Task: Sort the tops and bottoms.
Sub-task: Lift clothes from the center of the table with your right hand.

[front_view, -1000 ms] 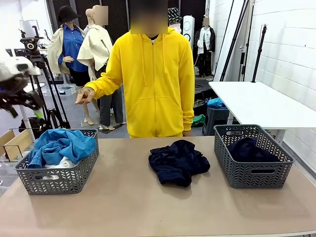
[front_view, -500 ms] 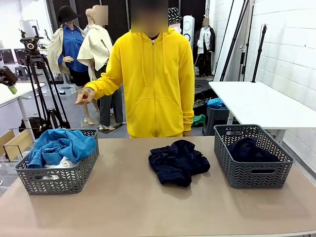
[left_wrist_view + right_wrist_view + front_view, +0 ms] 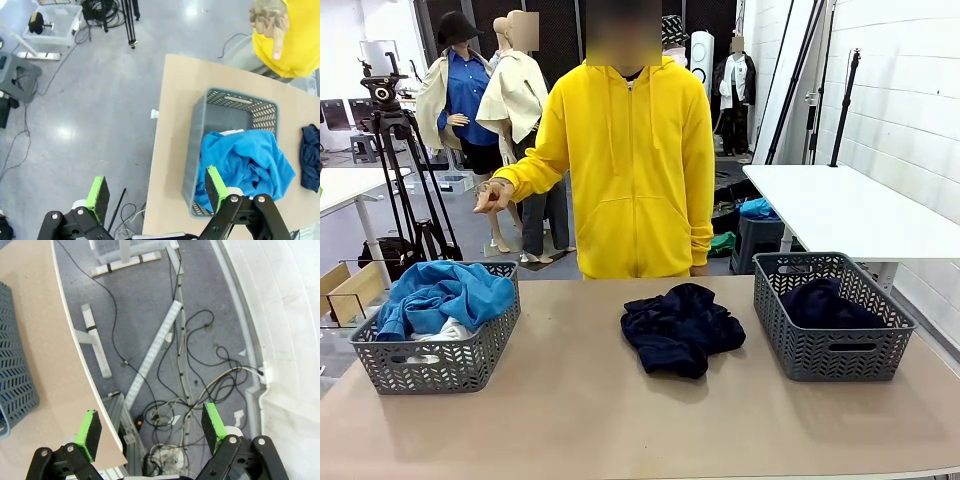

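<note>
Left wrist view: left tool (image 3: 156, 189) hangs wide open and empty to the left of the blue top (image 3: 245, 162).

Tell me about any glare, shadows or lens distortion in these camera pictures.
Front view: even light, sharp, soft shadows under the dark garment and both baskets. Left wrist view: bright glare spots on the floor, and the table edge bows from the wide lens. Right wrist view: the table edge curves strongly.
</note>
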{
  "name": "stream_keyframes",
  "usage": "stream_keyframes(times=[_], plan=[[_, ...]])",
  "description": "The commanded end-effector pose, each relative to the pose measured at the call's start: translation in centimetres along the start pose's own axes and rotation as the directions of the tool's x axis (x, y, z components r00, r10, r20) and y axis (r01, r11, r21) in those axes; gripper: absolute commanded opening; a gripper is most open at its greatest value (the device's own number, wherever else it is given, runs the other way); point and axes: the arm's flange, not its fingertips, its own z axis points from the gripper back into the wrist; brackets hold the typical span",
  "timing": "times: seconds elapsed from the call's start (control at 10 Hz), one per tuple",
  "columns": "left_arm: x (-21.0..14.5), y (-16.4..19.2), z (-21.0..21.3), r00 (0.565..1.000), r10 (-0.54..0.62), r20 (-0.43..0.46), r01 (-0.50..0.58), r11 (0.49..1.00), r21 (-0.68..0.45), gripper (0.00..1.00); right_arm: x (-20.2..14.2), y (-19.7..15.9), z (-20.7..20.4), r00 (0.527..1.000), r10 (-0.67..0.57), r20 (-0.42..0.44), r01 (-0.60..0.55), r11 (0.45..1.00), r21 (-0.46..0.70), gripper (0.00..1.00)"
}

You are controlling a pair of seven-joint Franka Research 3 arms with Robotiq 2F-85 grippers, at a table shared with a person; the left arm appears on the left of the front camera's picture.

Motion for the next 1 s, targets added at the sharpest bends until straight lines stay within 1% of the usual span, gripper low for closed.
stream_keyframes(times=[0.0, 0.1, 0.2, 0.4, 0.5, 0.6, 0.7, 0.8, 0.9], plan=[[-0.9, 4.3, 0.7, 0.990, 0.127, 0.069, -0.130, 0.990, 0.045, 1.00, 0.0, 0.1, 0.1, 1.000, 0.010, -0.006, -0.010, 1.000, -0.008, 1.00], [-1.4, 7.5, 1.1, 0.979, 0.184, 0.090, -0.189, 0.981, 0.052, 1.00, 0.0, 0.1, 0.1, 1.000, 0.010, -0.006, -0.010, 1.000, -0.008, 1.00], [-1.9, 9.3, 1.3, 0.970, 0.224, 0.094, -0.228, 0.973, 0.041, 1.00, 0.0, 0.1, 0.1, 1.000, 0.010, -0.006, -0.010, 1.000, -0.008, 1.00], [-2.6, 11.0, 1.2, 0.963, 0.250, 0.100, -0.255, 0.966, 0.037, 1.00, 0.0, 0.0, 0.0, 1.000, 0.000, 0.000, 0.000, 1.000, 0.000, 1.00], [-3.2, 11.3, 0.9, 0.964, 0.250, 0.088, -0.253, 0.967, 0.029, 1.00, 2.3, 2.2, 2.1, 0.998, -0.001, 0.056, -0.001, 1.000, 0.031, 1.00], [-2.4, 12.3, 2.0, 0.966, 0.244, 0.083, -0.249, 0.967, 0.054, 1.00, 4.7, 5.4, 4.8, 0.989, 0.044, 0.140, -0.056, 0.995, 0.086, 1.00], [-2.4, 12.3, 2.0, 0.966, 0.244, 0.083, -0.249, 0.967, 0.054, 1.00, 6.6, 9.2, 7.9, 0.971, 0.106, 0.214, -0.138, 0.980, 0.143, 1.00], [-2.4, 12.3, 2.0, 0.966, 0.244, 0.083, -0.249, 0.967, 0.054, 1.00, 7.6, 13.3, 10.7, 0.933, 0.186, 0.309, -0.246, 0.955, 0.167, 1.00], [-2.4, 12.3, 2.0, 0.966, 0.244, 0.083, -0.249, 0.967, 0.054, 1.00, 8.0, 17.8, 13.5, 0.918, 0.223, 0.327, -0.300, 0.931, 0.209, 1.00]])
